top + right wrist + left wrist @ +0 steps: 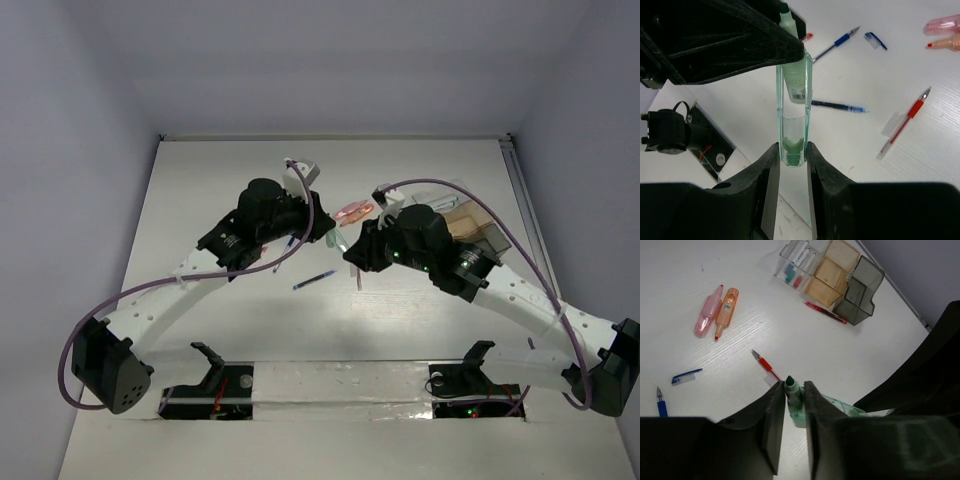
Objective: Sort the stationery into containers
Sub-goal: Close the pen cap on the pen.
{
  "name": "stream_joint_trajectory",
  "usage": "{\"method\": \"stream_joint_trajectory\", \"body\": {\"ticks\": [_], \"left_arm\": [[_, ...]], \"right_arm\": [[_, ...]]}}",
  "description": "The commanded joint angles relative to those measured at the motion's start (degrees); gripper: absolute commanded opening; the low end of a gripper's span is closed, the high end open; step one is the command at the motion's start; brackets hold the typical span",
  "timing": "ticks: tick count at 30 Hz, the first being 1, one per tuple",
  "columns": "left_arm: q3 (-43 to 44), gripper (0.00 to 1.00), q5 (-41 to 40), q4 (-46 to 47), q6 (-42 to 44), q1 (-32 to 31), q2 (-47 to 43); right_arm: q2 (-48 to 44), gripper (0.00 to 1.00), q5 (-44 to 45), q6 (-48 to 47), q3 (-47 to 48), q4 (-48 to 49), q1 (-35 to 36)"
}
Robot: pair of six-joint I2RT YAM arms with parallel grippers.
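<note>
Two arms meet over the middle of the table, both clamped on one short green marker. The left gripper pinches its dark tip end, while the right gripper squeezes the translucent green sleeve at the other end, where the marker's body looks only partly seated. The marker appears lifted off the tabletop, well apart from the containers on the right side. The danger seems to lie in the shared grip. Should the left jaws let go first, the right gripper holds only the sleeve. The body could then slide out and drop among the loose red pen, blue pen and pink and orange highlighters below. Should both hold while the arms draw apart, the two pieces may separate with a jerk. The wrists are also crowded together, so a careless swing toward the containers risks a knock.
</note>
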Motion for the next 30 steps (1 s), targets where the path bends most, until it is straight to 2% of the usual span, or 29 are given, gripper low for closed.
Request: {"method": "stream_joint_trajectory", "body": {"ticks": [1,5,6,9,10,16,21,24,30], "left_arm": [[1.4,0.24,-0.3,2.7,4.5,0.7,-0.3],[0.6,0.44,-0.7,4.1,5.4,0.7,-4.1],[0.0,0.55,-1.2,4.9,5.5,0.7,-6.3],[-0.6,0.71,-3.5,5.8,5.7,0.7,-10.4],[-0.5,0.73,-4.4,5.8,5.6,0.7,-11.2],[-2.2,0.73,-3.9,5.6,1.7,0.7,-18.2],[-8.6,0.70,-2.4,8.5,-2.3,0.2,-24.5],[-11.2,0.64,-2.2,12.2,-4.9,0.2,-25.6],[-11.5,0.64,-3.8,18.0,-4.6,-5.4,-23.9]], "right_arm": [[-1.0,0.00,0.3,-0.2,6.0,-7.8,0.6],[2.0,0.00,4.8,-2.4,13.5,-13.4,0.6],[2.6,0.00,4.9,-2.7,14.9,-15.1,0.0],[4.0,0.00,4.3,-3.6,18.7,-16.4,-1.7],[4.3,0.00,4.3,-3.7,20.4,-16.6,-2.6],[5.2,0.00,3.9,-2.4,25.3,-16.7,-3.1],[4.0,0.00,1.1,-1.3,28.3,-17.4,-3.1],[3.9,0.00,-3.8,0.1,30.8,-18.5,-3.1],[4.9,0.00,-9.2,1.9,36.1,-23.3,-3.1]]}}
